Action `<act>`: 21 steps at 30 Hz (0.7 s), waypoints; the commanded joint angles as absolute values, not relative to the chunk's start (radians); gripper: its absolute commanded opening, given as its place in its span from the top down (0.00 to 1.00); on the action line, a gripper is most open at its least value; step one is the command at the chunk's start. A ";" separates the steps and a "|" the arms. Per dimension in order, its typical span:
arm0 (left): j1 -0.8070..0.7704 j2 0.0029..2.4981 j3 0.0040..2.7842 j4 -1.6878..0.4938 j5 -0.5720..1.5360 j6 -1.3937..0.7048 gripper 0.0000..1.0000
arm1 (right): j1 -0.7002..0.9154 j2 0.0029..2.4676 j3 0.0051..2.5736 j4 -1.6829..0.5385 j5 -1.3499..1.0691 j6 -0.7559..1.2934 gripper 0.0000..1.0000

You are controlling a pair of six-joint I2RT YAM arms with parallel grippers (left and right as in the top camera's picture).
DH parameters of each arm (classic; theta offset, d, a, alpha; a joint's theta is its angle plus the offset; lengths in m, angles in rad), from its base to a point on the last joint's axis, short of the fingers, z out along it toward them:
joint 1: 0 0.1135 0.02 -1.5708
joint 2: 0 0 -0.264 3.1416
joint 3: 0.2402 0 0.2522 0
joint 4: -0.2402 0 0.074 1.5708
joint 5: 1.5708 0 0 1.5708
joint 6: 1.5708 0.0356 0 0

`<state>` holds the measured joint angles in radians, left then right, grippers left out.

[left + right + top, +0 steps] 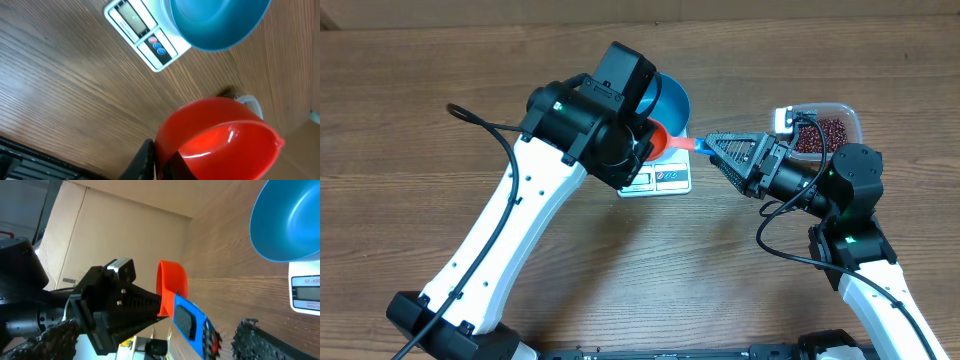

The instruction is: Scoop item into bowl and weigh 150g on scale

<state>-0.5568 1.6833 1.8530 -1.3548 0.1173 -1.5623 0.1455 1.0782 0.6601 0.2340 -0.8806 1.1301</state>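
Clamped almost fully shut, my left gripper holds the orange-red scoop by the cup's rim, away from the blue handle. My right gripper stands wide open with nothing in it, its 2 fingers spread to either side of that handle.

What matters is the handle's long axis. It runs from the cup out to the right, nearly in line with my right gripper, and its free end points into the open gap. In the overhead view the end sits just at my right fingertips. I cannot tell whether it is already between the pads or only just short of them.

The cup looks empty from my left wrist view. It hangs above the table, just near of the bowl, which sits on the scale under my left wrist.

The beans lie in the clear tub at the far right, behind my right gripper and well apart from my left one. My right arm is clearly the nearer to them, so I judge this to be a handover. My right jaws would need to close across the handle's flat sides, square to its length, before my left ones let go.
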 commanded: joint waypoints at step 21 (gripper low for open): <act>-0.609 1.680 1.861 -1.304 0.149 -1.620 0.96 | 0.152 1.079 0.682 0.313 -0.904 1.178 0.00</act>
